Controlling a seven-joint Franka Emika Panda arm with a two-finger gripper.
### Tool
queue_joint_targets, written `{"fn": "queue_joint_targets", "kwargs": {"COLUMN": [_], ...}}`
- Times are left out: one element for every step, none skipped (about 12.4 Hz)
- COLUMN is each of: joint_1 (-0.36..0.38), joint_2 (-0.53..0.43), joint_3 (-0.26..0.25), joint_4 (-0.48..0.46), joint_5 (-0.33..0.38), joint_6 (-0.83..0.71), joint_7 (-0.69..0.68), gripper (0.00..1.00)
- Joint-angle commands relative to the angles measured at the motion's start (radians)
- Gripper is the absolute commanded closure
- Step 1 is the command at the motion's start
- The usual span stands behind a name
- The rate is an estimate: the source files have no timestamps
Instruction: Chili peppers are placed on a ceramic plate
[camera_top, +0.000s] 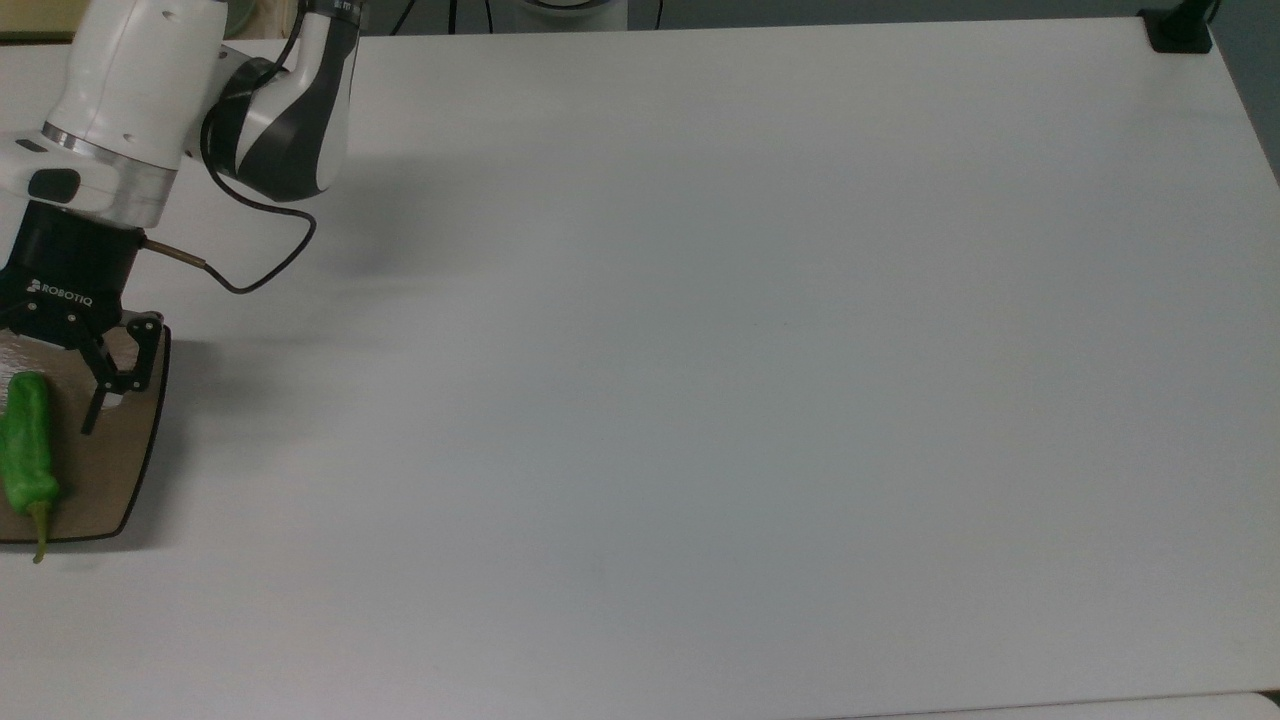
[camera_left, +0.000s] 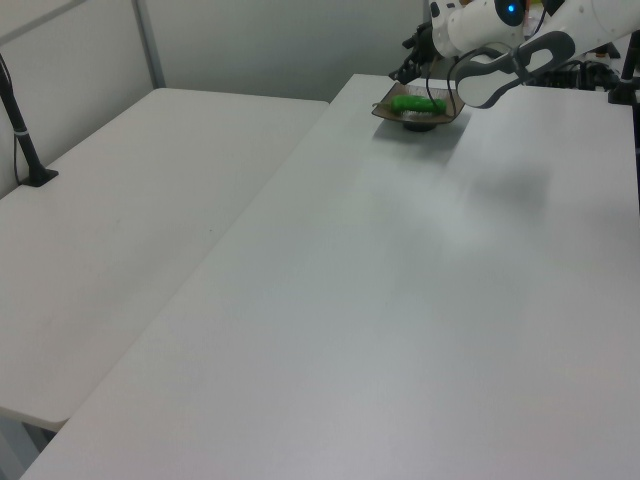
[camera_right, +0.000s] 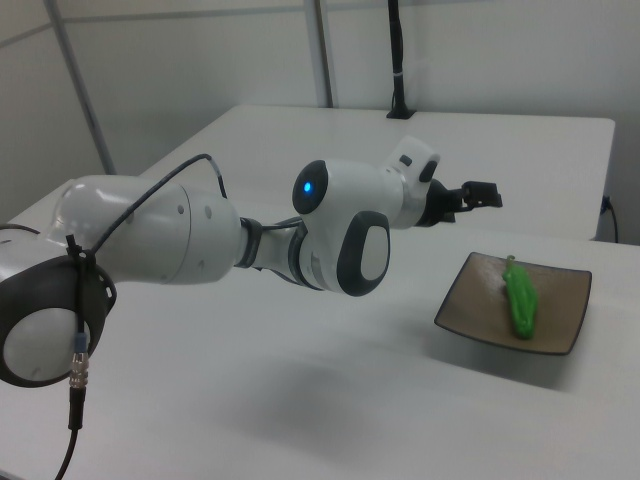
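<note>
Pepper (camera_top: 27, 440): lies on plate (camera_top: 105, 480), stem at 6 o'clock in the top view. Likely light, soft, wrinkled; grip mid-body. Gripper (camera_top: 55, 395): fingers spread, empty, above plate's 12 o'clock edge.

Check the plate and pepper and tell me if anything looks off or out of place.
Nothing is spilled or damaged. The green pepper lies flat on the brown plate. One small oddity: in the top view its stem pokes past the plate's near rim. The gripper hangs above the plate with its jaws open, holding nothing.
</note>
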Motion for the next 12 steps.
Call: {"fn": "queue_joint_targets", "kwargs": {"joint_1": [0.037, 0.049, 0.058, 0.063, 0.063, 0.064, 0.064, 0.064, 0.064, 0.064, 0.064, 0.069], "joint_2": [-0.097, -0.132, -0.178, -0.232, -0.300, -0.325, -0.348, -0.362, -0.381, -0.399, -0.411, -0.424], "joint_3": [0.004, 0.004, 0.009, 0.023, 0.059, 0.081, 0.110, 0.124, 0.136, 0.153, 0.171, 0.185], "joint_4": [-0.106, -0.142, -0.181, -0.215, -0.222, -0.209, -0.177, -0.172, -0.172, -0.175, -0.173, -0.170], "joint_5": [0.003, 0.003, 0.003, 0.003, 0.003, 0.005, 0.005, 0.005, 0.008, 0.012, 0.017, 0.026], "joint_6": [-0.011, -0.032, -0.081, -0.166, -0.356, -0.499, -0.670, -0.745, -0.796, -0.851, -0.926, -1.007], "joint_7": [0.087, 0.104, 0.113, 0.118, 0.121, 0.122, 0.140, 0.166, 0.196, 0.223, 0.245, 0.251], "gripper": [0.00, 0.00, 0.00, 0.00, 0.00, 0.00, 0.00, 0.00, 0.00, 0.00, 0.00, 0.00]}}
